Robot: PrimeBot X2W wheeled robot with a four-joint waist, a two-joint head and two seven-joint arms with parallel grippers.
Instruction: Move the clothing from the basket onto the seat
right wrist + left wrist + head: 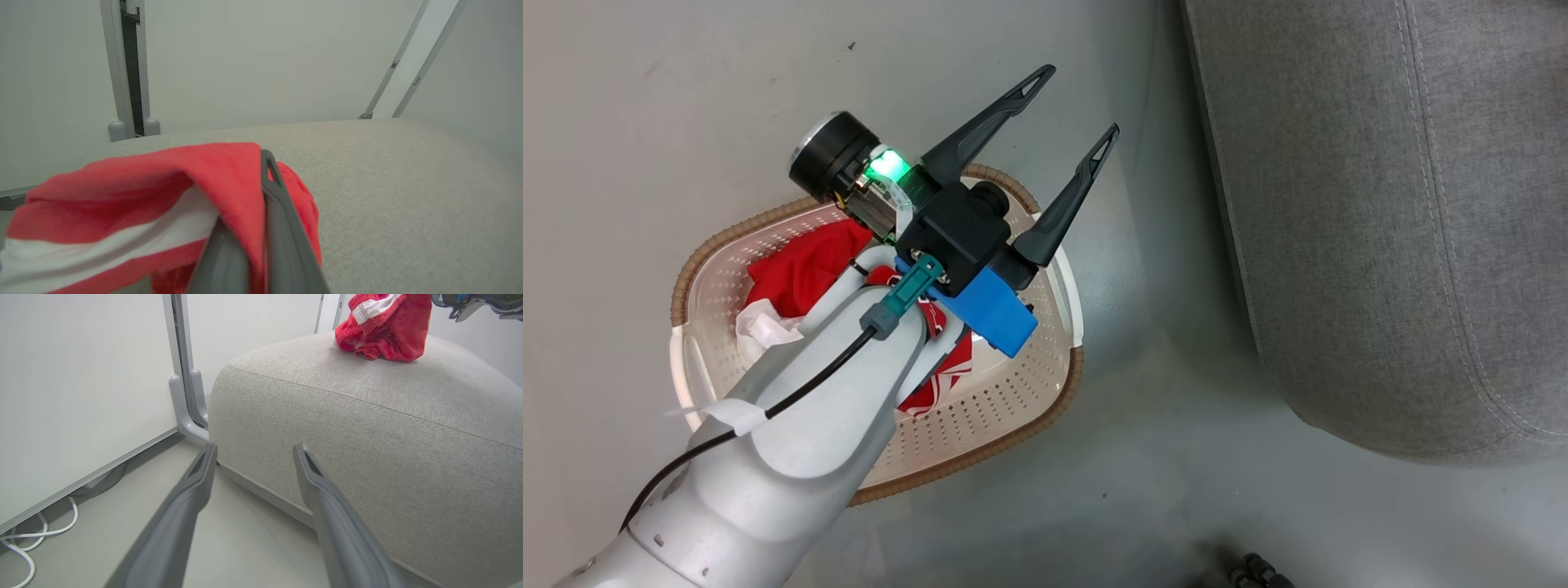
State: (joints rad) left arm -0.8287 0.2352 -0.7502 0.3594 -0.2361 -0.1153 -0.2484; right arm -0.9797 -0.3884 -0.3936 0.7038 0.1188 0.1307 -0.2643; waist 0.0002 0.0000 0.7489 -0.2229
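**Left gripper (255, 448) facing the seat (367, 428), fingers spread, nothing held.**
Both dark fingers point at the rounded near corner of the grey seat. A red garment (384, 328) with a white stripe sits bunched on the seat's top, near its far edge. A grey post (184, 375) stands beside the seat against the white wall panel (81, 375). A white cable (24, 539) lies on the floor (245, 539).

Woven cloth seat (1380, 204), matt perforated plastic basket (1013, 408)

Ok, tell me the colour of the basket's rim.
The rim is brown, on a cream perforated basket. The head view shows it best.
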